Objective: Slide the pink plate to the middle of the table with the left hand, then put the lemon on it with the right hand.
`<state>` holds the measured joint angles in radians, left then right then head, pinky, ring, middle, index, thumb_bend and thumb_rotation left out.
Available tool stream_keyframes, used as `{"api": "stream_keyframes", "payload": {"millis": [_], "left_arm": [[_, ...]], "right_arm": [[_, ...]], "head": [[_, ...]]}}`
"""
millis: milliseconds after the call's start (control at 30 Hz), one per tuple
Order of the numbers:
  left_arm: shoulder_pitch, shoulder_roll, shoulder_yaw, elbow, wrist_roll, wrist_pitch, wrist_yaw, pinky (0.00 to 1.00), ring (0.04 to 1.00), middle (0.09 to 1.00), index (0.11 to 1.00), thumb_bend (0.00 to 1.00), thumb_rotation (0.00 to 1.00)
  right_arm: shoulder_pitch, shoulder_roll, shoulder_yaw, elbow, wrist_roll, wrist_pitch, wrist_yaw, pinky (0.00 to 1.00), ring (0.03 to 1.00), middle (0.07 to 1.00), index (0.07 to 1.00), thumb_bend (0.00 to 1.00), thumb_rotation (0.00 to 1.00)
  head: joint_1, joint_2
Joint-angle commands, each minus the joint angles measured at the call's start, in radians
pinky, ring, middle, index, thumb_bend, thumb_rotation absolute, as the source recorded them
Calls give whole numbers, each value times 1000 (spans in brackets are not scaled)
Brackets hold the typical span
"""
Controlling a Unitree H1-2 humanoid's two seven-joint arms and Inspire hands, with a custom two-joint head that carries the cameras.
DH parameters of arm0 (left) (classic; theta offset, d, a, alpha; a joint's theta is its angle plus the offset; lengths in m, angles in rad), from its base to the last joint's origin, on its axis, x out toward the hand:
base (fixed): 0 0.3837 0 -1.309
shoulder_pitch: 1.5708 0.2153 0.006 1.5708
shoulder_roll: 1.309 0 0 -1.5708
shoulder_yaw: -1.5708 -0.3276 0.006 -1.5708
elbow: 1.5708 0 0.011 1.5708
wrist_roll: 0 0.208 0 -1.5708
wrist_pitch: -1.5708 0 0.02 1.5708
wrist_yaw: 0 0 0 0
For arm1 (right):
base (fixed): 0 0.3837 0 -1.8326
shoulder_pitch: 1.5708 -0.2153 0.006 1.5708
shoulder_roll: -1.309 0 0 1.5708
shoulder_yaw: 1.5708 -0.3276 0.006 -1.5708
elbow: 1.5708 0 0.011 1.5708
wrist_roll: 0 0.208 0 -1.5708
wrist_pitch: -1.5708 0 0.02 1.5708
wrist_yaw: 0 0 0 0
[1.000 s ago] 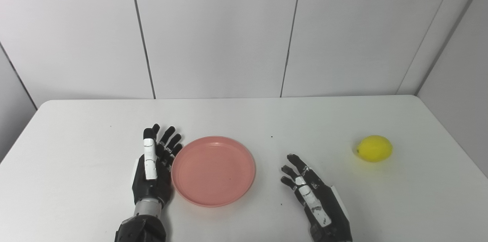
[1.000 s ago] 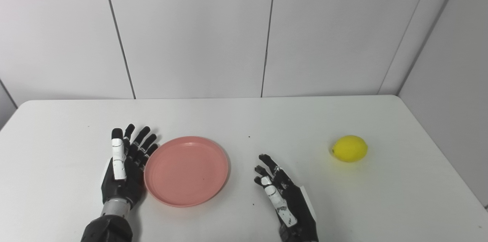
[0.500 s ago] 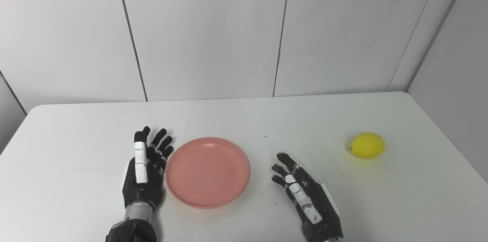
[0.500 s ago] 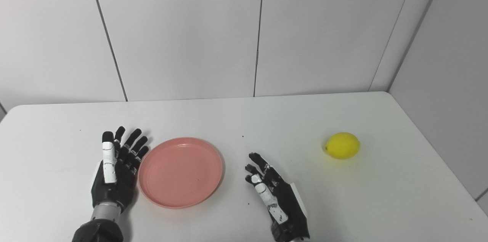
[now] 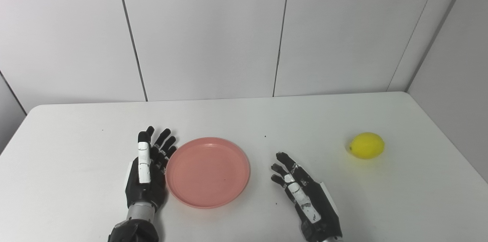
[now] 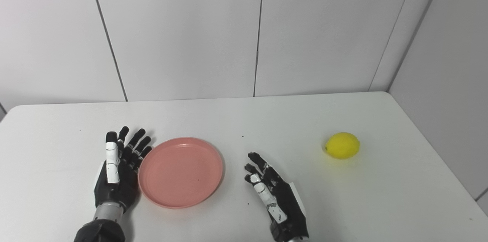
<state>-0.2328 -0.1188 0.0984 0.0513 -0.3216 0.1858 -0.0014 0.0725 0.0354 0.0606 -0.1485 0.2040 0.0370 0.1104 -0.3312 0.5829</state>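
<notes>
We are keeping our empty, spread left robot hand [image 5: 146, 175] flat against the pink plate [image 5: 208, 172] rim nearest the bench's [image 5: 68, 165] left edge, not moving the plate, while our right robot hand [image 5: 305, 192], spread and empty, is waiting well short of the lemon [image 5: 366, 145].

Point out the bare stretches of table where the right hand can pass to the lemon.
Bare table lies between the right hand and the lemon, and across the far strip along the wall. It is tight only on the near left, where the left hand sits against the pink plate.
</notes>
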Motion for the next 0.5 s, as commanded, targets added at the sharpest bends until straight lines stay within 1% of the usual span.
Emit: {"api": "stream_keyframes", "payload": {"millis": [0, 233, 367, 467], "left_arm": [[-15, 4, -3, 2, 6, 1, -3, 935, 893, 903, 994, 823, 837], [-20, 7, 0, 19, 7, -4, -9, 944, 901, 905, 995, 829, 845], [-24, 9, 1, 37, 1, -14, -20, 951, 902, 903, 997, 825, 847], [-25, 9, 5, 43, -6, -16, -27, 958, 908, 904, 998, 829, 840]], "right_arm": [[1, 11, -14, 12, -13, -18, -21, 859, 883, 920, 846, 792, 625], [0, 23, -50, -14, -76, -89, -69, 836, 839, 848, 834, 760, 636], [-6, 17, -54, -37, -145, -118, -102, 823, 829, 822, 829, 746, 655], [-12, 13, -55, -50, -215, -125, -135, 784, 804, 793, 805, 753, 677]], "head": [[-12, -1], [-31, -7], [-37, -14], [-43, -17]]}}
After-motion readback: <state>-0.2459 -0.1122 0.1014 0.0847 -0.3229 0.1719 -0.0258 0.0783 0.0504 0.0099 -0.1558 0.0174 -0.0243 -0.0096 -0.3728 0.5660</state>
